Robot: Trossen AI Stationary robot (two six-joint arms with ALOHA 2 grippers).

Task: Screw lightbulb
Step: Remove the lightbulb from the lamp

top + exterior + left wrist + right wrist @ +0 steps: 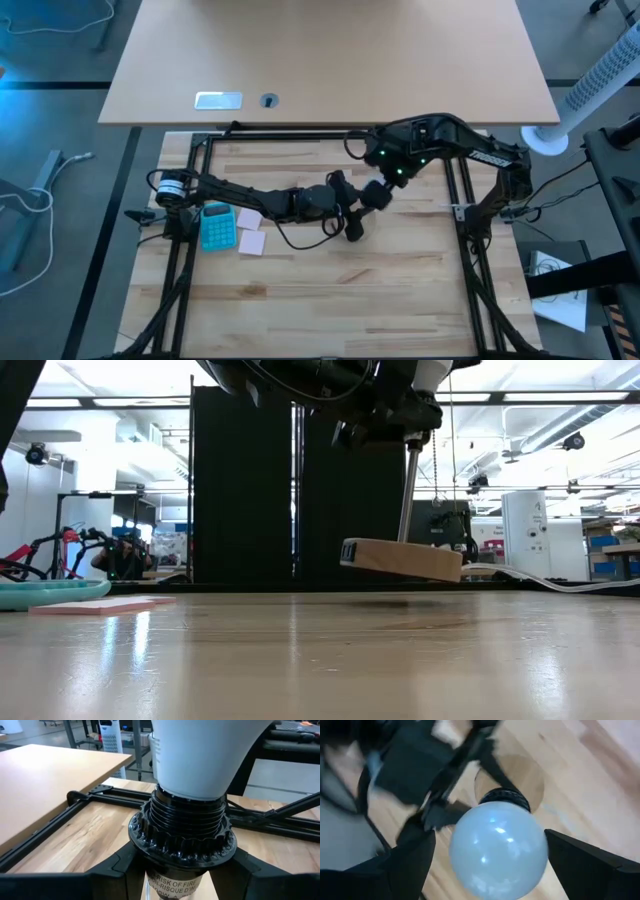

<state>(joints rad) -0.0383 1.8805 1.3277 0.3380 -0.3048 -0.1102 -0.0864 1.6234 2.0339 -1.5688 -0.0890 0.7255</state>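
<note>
above the lightbulb (497,851), right end effector (490,865) hangs spread, left end effector (175,870) clamps socket (182,832).

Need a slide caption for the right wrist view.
White lightbulb seated in black socket, right hand open around it.

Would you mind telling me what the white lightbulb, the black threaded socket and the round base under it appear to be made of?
The white pear-shaped lightbulb looks like frosted glass or smooth plastic: glossy, with small reflected highlights. The black ribbed socket seems to be moulded plastic, with shiny threads and a notched collar. The round base disc appears to be pale, matt, unvarnished wood, its rim tan with a black mark.
</note>
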